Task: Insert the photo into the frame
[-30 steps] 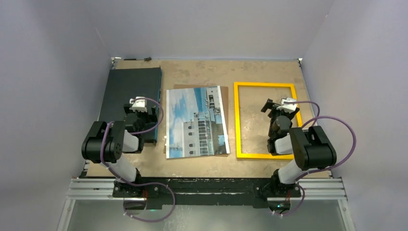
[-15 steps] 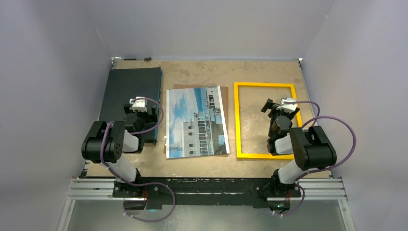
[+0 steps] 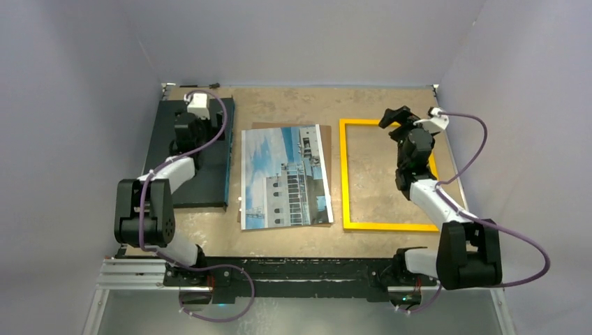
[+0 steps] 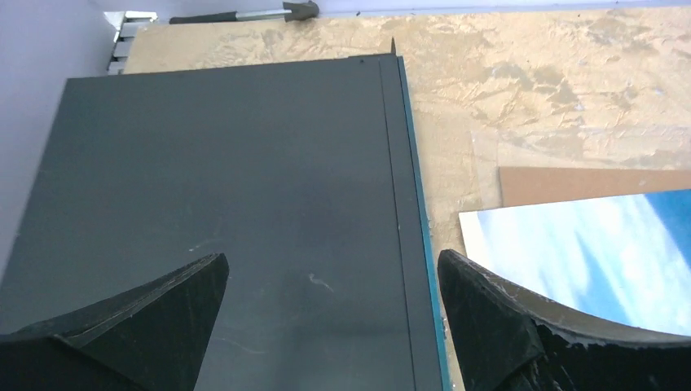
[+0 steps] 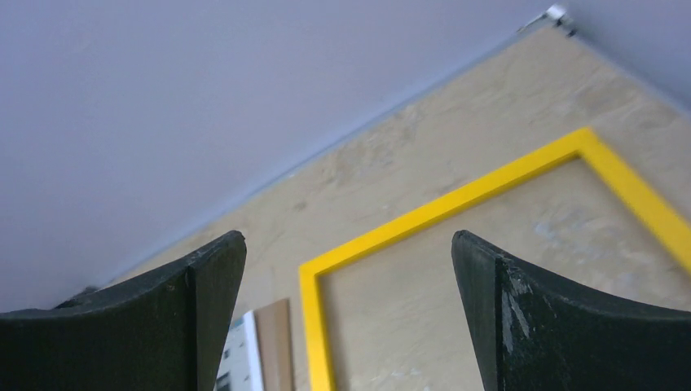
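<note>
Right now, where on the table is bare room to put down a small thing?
Free: the far strip of table beyond the photo and frame; the bare wood inside the frame. Crowded: the thin gaps beside the photo, toward the dark slab and the frame.

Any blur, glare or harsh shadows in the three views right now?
Top view: sharp, even diffuse light, no glare on the photo. Left wrist: slab crisp, only a faint sheen. Right wrist: frame soft, its right side smeared.
</note>
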`<action>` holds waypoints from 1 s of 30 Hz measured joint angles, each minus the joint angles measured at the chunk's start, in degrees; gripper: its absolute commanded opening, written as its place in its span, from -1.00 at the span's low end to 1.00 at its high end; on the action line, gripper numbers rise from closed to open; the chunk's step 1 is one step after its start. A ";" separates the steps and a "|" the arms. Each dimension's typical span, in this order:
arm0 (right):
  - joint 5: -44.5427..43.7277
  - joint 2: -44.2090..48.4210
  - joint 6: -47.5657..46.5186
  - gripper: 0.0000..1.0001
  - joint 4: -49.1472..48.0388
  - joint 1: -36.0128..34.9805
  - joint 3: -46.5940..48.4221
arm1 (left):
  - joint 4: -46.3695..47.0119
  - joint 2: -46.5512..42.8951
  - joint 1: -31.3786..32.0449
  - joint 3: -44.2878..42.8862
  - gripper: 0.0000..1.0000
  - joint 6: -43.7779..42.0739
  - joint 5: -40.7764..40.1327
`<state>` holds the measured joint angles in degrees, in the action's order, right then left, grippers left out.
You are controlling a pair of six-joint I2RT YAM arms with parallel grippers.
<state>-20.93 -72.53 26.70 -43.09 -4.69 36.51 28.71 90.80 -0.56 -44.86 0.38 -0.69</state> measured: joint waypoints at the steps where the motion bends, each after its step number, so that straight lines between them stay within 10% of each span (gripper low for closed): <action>1: 1.90 0.35 2.89 0.97 1.73 0.24 0.48 | -3.32 -0.81 0.00 -2.29 1.00 -0.02 -0.17; 9: 0.50 -15.23 3.76 0.97 30.75 -12.52 26.80 | -32.20 -4.83 0.00 -17.73 1.00 -1.51 0.98; 14: -0.57 -17.33 3.58 0.93 41.53 -22.77 25.57 | -44.59 -2.69 0.00 -28.72 1.00 -1.66 4.35; 30: -2.12 -22.56 3.30 0.45 50.93 -24.41 19.58 | -62.71 -0.66 0.00 -34.53 1.00 -3.08 9.38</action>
<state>-23.05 -95.09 30.00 7.84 -29.10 56.10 -34.00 90.15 -0.56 -79.40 -2.70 8.69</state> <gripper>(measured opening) 0.760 0.996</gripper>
